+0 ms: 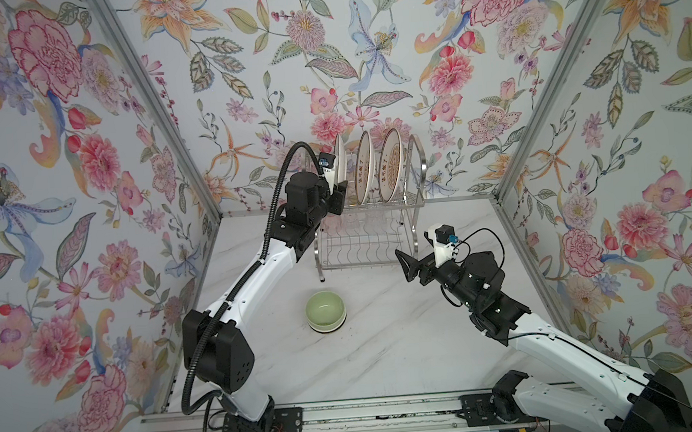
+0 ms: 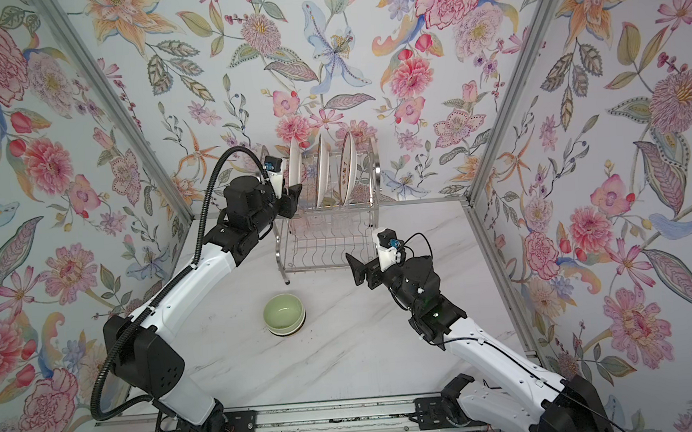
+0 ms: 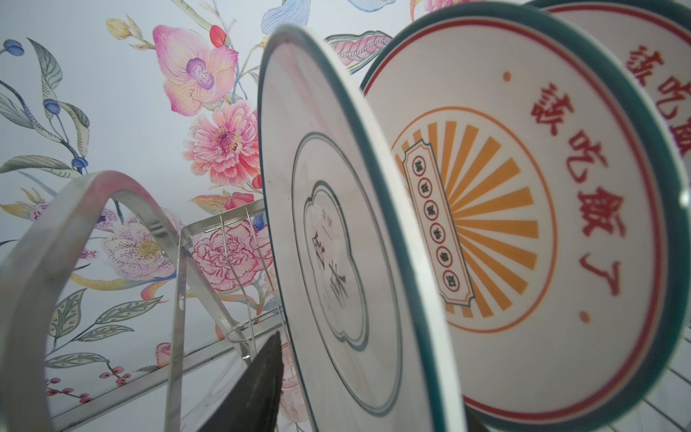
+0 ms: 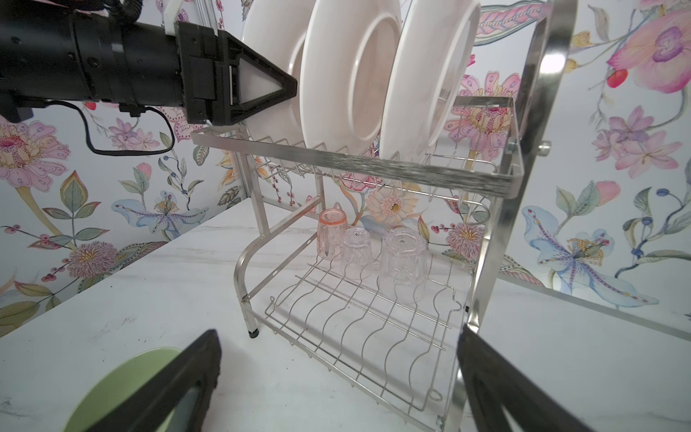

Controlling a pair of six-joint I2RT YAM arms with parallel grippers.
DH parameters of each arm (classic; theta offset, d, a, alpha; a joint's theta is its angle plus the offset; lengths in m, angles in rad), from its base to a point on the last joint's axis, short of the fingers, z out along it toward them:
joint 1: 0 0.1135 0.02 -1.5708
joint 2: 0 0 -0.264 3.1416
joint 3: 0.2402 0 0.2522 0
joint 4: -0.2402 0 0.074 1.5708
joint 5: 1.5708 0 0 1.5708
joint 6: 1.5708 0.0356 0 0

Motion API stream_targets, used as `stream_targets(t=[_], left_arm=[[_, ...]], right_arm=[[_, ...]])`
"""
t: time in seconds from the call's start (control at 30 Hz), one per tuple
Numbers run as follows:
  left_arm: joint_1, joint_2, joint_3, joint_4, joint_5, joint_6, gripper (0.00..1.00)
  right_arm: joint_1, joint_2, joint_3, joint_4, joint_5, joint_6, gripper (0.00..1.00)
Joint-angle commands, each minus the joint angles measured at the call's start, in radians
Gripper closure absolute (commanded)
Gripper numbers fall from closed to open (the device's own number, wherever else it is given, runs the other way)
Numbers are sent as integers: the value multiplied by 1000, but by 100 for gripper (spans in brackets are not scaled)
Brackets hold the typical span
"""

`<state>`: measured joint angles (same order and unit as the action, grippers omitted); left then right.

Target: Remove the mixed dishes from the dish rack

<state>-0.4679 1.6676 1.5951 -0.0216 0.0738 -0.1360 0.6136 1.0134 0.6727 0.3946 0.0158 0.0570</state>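
Note:
The dish rack (image 1: 415, 166) stands at the back of the table, and three white plates stand upright in its upper tier. My left gripper (image 1: 340, 189) straddles the leftmost plate (image 1: 340, 159) at its near rim. In the left wrist view a narrow gap shows between one finger (image 3: 258, 392) and that plate (image 3: 336, 243); the other finger is hidden behind it. Two sunburst plates (image 3: 504, 224) stand beyond. A pink cup (image 4: 331, 235) and two clear cups (image 4: 404, 258) sit upside down on the lower tier. My right gripper (image 4: 338, 331) hangs open and empty before the rack.
A green bowl (image 1: 325, 310) sits on the marble table (image 1: 387, 347) in front of the rack, with a paler rim showing under it. Floral walls close in the table at the back and both sides. A metal rail (image 1: 351, 429) runs along the front edge.

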Motion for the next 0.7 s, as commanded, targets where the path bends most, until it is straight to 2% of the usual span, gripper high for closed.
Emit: stream_targets(t=[0.0, 0.37, 0.67], left_arm=[[-5, -41, -18, 23, 1, -24, 47], [-5, -78, -63, 37, 19, -44, 45], [-5, -73, -82, 61, 15, -56, 51]], right_arm=[[-6, -10, -2, 29, -5, -11, 1], [-17, -11, 5, 19, -23, -26, 1], [-21, -22, 2, 15, -24, -26, 1]])
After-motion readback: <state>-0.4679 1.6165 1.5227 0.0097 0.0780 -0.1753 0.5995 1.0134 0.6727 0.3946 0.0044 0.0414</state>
